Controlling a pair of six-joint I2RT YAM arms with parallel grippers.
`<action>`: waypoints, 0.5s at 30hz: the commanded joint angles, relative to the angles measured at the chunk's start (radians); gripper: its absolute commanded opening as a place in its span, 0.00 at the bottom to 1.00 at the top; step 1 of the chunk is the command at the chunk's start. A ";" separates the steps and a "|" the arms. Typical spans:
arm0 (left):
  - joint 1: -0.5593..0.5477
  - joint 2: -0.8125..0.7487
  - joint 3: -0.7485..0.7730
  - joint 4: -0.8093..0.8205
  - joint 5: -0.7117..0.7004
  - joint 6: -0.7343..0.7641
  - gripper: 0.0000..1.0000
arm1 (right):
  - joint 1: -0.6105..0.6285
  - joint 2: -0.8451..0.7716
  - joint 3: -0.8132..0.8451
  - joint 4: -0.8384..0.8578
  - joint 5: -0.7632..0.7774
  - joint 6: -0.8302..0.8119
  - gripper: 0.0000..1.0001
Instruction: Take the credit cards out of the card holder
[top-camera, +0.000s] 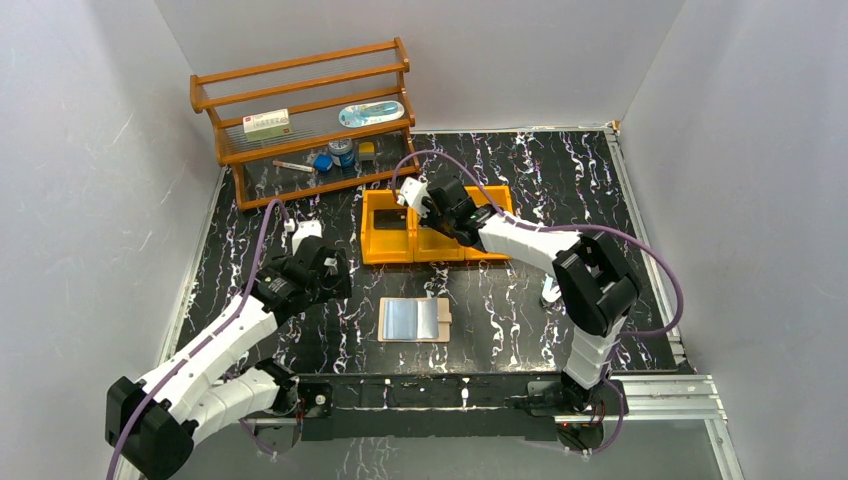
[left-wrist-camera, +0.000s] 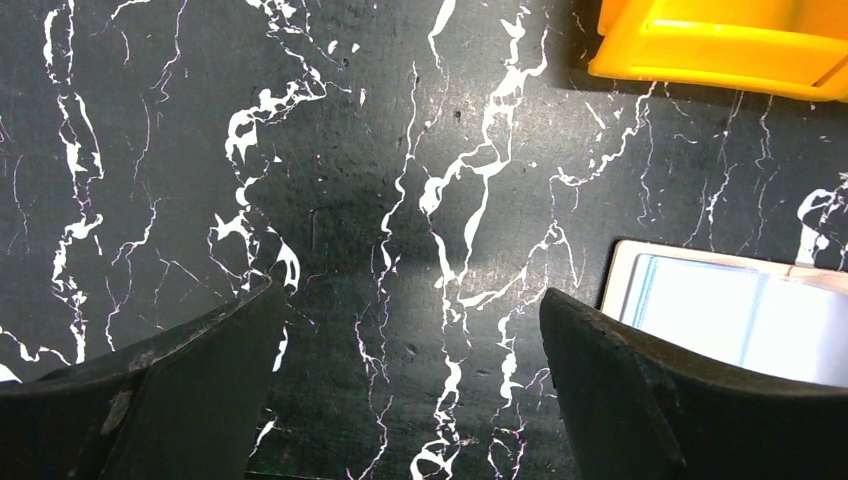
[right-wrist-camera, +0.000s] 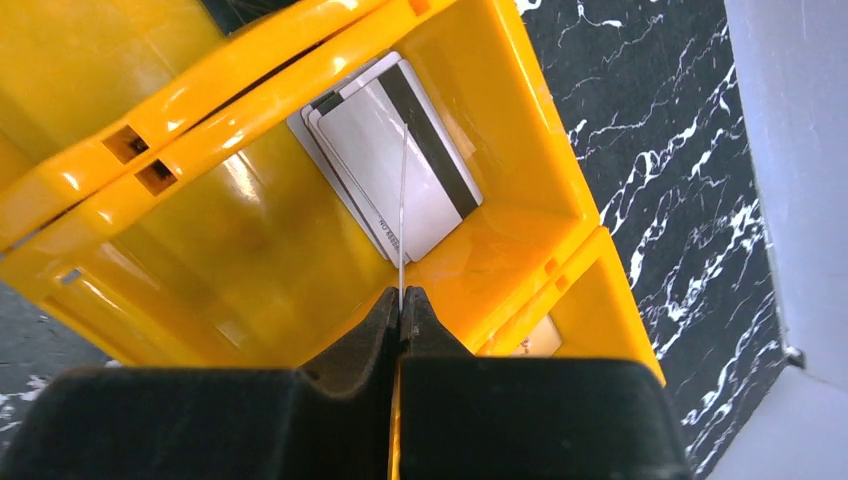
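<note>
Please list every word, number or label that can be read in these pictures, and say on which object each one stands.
Nothing can be read with certainty.
Silvery-grey credit card lying in the yellow plastic bin: a line of small print along one edge, too small to read.
White rectangular box on the wooden shelf: red marking, blurred.
Pale blue oval packet on the same shelf: print too small.
</note>
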 joint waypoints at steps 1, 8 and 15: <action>0.004 0.012 0.032 -0.013 -0.032 0.016 0.98 | -0.011 0.016 0.057 0.018 0.015 -0.193 0.00; 0.004 0.004 0.032 -0.003 -0.018 0.031 0.98 | -0.021 0.093 0.103 0.019 -0.008 -0.324 0.00; 0.003 -0.040 0.030 -0.003 -0.045 0.026 0.98 | -0.028 0.141 0.122 0.046 -0.001 -0.408 0.00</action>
